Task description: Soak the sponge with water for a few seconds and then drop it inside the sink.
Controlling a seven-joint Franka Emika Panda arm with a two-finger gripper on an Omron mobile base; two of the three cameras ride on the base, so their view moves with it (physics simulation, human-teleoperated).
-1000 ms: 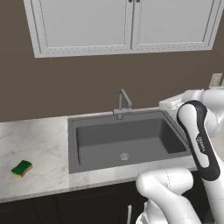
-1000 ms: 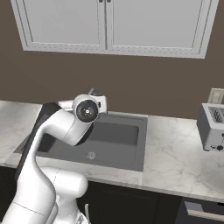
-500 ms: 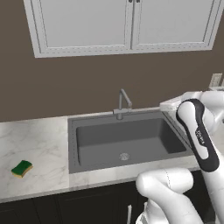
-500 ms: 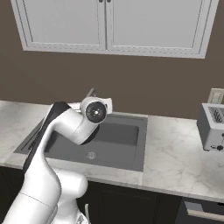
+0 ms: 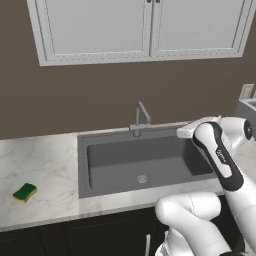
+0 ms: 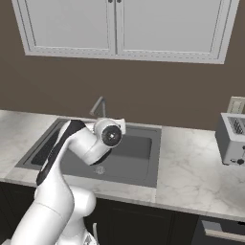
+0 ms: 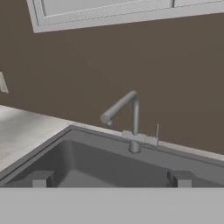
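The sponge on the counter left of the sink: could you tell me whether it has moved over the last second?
No. In the left base view the sponge lies on the counter left of the sink, as before.

Counter: a white marbled worktop [image 6: 191, 172] is laid along the brown wall.
Upper cabinets: pale panelled doors [image 5: 145, 27] are hung above the worktop.
Toaster: a silver toaster [image 6: 232, 139] is placed on the worktop's right part, near the wall.
Wall outlet: a pale plate [image 6: 236, 105] is fixed just above the toaster.
Lower cabinets: dark fronts [image 6: 158, 222] are set under the worktop.
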